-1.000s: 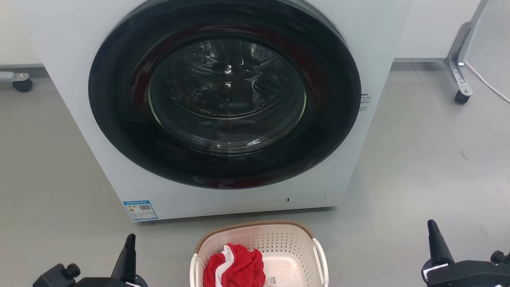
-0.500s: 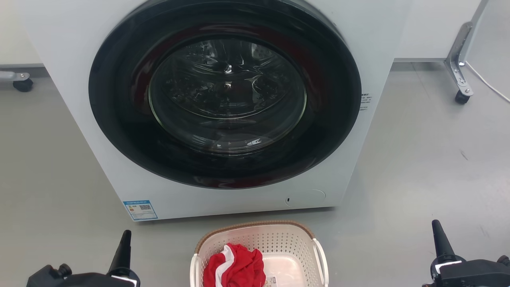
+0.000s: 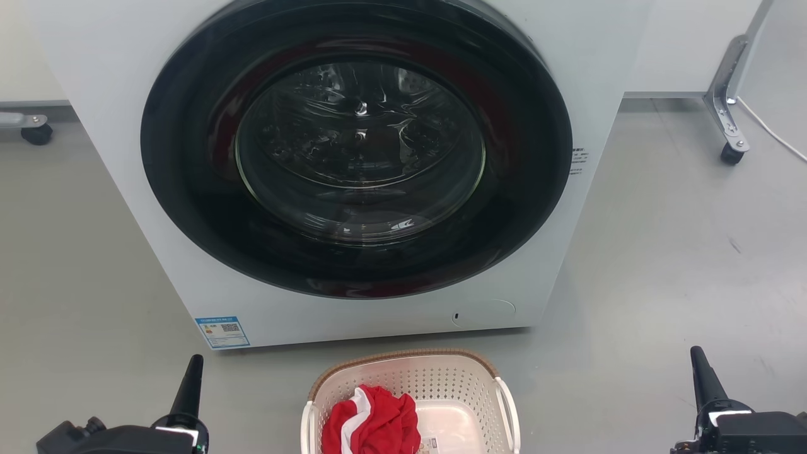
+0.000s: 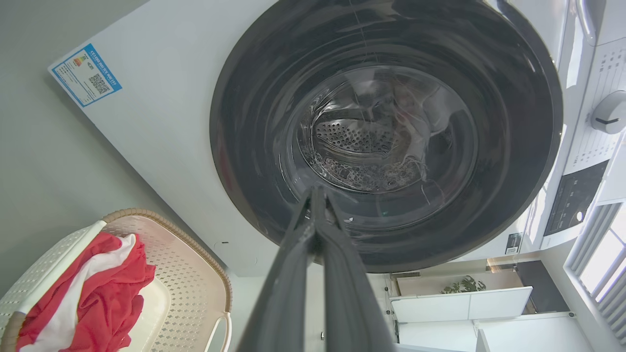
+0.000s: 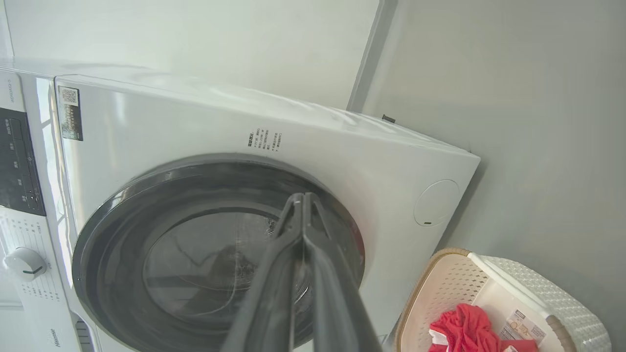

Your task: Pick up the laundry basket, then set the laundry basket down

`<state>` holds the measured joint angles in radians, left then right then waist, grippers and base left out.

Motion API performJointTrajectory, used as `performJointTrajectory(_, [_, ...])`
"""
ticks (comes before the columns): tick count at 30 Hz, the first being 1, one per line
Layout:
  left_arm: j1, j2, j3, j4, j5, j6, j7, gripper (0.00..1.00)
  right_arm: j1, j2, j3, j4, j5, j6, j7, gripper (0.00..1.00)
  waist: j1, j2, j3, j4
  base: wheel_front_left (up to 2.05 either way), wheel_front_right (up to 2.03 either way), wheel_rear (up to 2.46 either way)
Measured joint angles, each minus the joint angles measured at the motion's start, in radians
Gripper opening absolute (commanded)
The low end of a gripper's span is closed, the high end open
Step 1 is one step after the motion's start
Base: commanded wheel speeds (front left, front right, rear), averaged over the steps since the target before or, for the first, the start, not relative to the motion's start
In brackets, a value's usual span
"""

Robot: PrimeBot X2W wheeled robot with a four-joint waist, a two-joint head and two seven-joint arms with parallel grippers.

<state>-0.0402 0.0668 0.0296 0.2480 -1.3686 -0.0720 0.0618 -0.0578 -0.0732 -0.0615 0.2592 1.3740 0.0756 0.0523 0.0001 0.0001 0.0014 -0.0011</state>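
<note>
My left gripper (image 3: pixel 191 373) clenched, empty | my right gripper (image 3: pixel 698 364) clenched, empty | basket (image 3: pixel 403 355) on floor (image 3: pixel 662 252) between them, near washer (image 3: pixel 605 75)

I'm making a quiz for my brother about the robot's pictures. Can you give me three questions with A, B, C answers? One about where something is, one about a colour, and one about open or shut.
1. Where is the laundry basket compared with the washing machine?
A) on top of it
B) on the floor in front of it
C) inside its drum

2. What colours is the garment in the basket?
A) blue and yellow
B) green
C) red and white

3. How are the left end effector and the right end effector?
A) shut, holding nothing
B) wide open
C) clamped on the basket's handles

Answers:
1 B: the basket stands on the grey floor just before the machine's front.
2 C: the garment has red folds with a white stripe.
3 A: each wrist view shows its end effector pinched shut, away from the basket.
</note>
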Motion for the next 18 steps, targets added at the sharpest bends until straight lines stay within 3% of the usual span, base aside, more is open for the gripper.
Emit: performJointTrajectory(18, [-0.034, -0.021, 0.059, 0.043, -0.21, -0.044, 0.048, 0.0, -0.025, 0.027, -0.068, 0.037, 0.213, 0.039, 0.055, 0.0, 0.0, 0.0, 0.0, 0.001, 0.0, 0.0, 0.0])
